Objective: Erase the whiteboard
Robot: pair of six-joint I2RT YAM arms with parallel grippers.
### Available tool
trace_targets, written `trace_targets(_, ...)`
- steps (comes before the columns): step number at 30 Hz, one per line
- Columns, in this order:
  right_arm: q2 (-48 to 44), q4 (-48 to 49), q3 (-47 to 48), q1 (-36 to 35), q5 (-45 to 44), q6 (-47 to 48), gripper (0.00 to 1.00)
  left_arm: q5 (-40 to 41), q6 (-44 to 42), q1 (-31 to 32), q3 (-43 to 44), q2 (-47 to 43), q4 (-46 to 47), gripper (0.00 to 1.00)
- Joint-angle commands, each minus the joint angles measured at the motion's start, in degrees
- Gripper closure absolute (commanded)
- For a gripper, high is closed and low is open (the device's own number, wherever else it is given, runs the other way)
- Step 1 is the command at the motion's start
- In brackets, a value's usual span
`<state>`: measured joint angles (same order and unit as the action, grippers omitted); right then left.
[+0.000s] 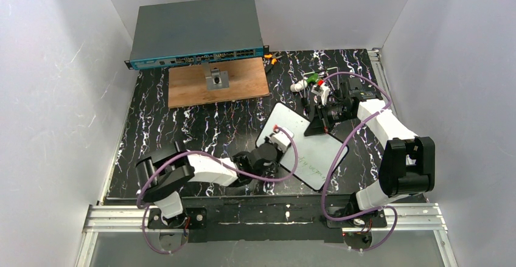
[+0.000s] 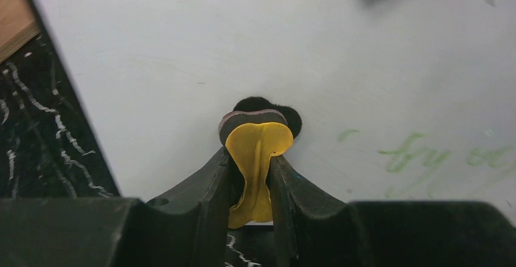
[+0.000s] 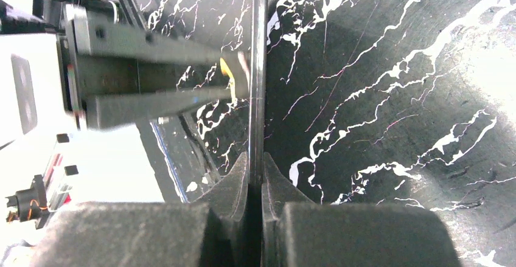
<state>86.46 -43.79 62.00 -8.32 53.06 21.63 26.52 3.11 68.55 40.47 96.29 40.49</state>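
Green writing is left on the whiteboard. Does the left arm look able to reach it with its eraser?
Probably yes: the eraser sits on the whiteboard, with only bare board between it and the green writing.

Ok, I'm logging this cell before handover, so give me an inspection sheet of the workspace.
Surface: black marbled table.
Job's things: whiteboard, faint green writing remaining.
Clutter: wooden board, network switch, small loose items at far right.
End effectors: left end effector shut on yellow eraser; right end effector shut on the whiteboard's edge.
Cables: purple cables loop over the whiteboard.
Surroundings: white walls on three sides.
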Motion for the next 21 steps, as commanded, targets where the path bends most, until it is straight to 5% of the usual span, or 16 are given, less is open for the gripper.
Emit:
trace_targets(1,-0.84,-0.94,0.15,-0.74,6.62,1.66,0.99,4.47,6.62,-4.3,-2.37,-3.06,-1.15,1.0)
trace_targets(9,-0.54,-0.86,0.11,-0.74,6.53,1.66,0.99,-4.77,0.39,0.09,-3.31,-1.2,8.39,1.0)
trace_targets(15,-0.5,-0.77,0.05,-0.74,6.52,1.69,0.99,-5.8,-2.93,5.21,2.44,2.82,7.0,1.0)
trace_targets(21,-0.66,-0.86,0.05,-0.74,6.53,1.67,0.99,4.59,-2.1,4.82,6.36,4.75,0.86,1.0)
